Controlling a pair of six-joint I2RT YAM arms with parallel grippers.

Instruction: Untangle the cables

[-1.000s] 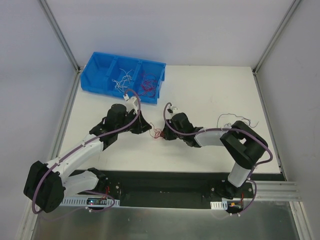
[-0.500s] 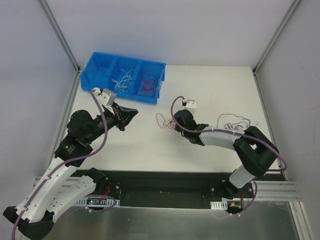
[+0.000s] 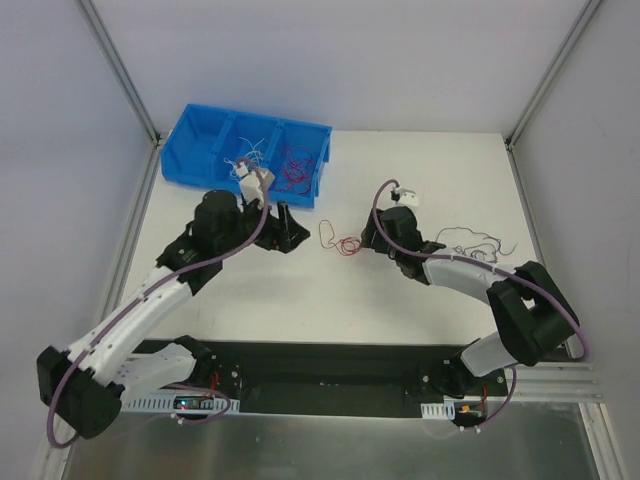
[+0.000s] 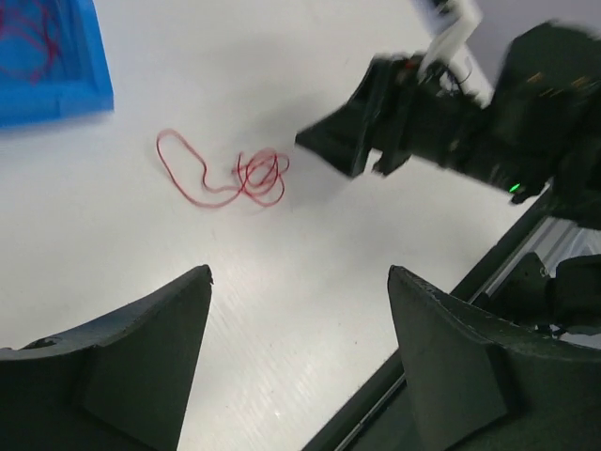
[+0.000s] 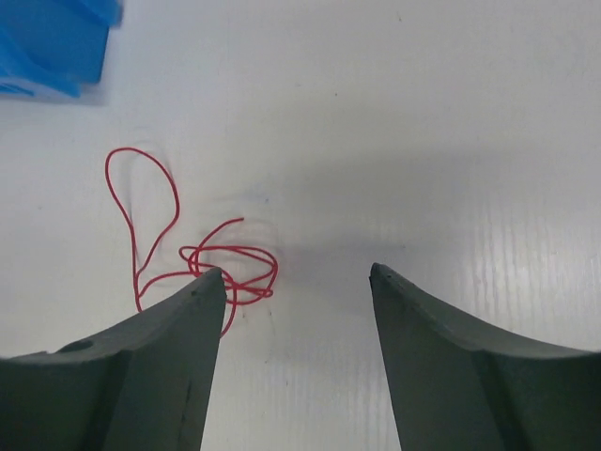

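Note:
A thin red cable [image 3: 340,241] lies loose in curls on the white table between my two grippers; it also shows as the red cable [image 4: 235,176] and the red cable [image 5: 192,256]. My left gripper [image 3: 288,227] stands open just left of it, nothing between its fingers [image 4: 300,272]. On the other side my right gripper [image 3: 372,238] is open too, its left fingertip [image 5: 208,282] over the edge of the red coil [image 5: 297,271]. A dark purple cable [image 3: 470,241] lies by the right forearm. More white cables [image 3: 246,157] and red cables [image 3: 297,166] sit in the blue bin.
The blue bin [image 3: 205,120] with three compartments stands at the back left; its corner [image 4: 56,94] shows near the left wrist. Aluminium frame posts rise at the back corners. The black base rail [image 3: 320,365] runs along the near edge.
Both grippers have opened. The right one let go of the red cable and drew back to the right. The left arm swung out left, then back beside the bin.

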